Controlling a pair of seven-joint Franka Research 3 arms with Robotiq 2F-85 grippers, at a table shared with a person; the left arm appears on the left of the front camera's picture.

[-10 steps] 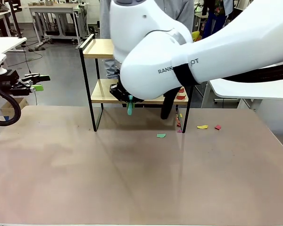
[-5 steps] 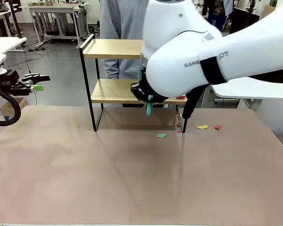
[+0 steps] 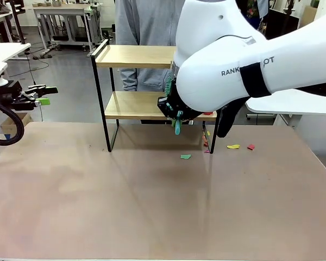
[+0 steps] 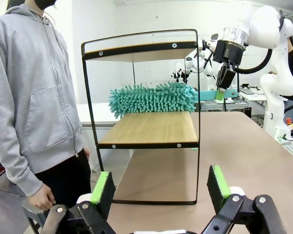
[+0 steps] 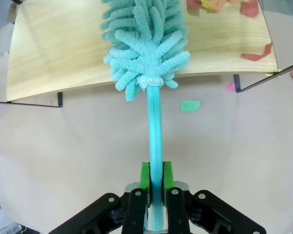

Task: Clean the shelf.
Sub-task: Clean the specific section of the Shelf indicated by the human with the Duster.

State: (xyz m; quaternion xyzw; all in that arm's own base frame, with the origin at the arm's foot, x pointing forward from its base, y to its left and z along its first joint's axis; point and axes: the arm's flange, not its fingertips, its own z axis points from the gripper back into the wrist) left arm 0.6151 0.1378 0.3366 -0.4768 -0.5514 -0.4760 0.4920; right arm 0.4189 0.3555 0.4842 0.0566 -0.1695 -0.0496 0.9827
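Because the teal chenille duster looks light, right gripper clamps its stiff handle by the black-framed wooden shelf; left gripper gapes.

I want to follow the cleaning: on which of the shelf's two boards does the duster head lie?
The lower board: the teal duster head rests on it, beneath the top board, held by the right gripper.

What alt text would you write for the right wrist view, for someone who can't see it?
The right gripper, shut on the handle of a teal duster, holds its fluffy head on a wooden board of the shelf. Red and orange paper scraps lie at the board's upper-right corner, and a green scrap lies on the table below.
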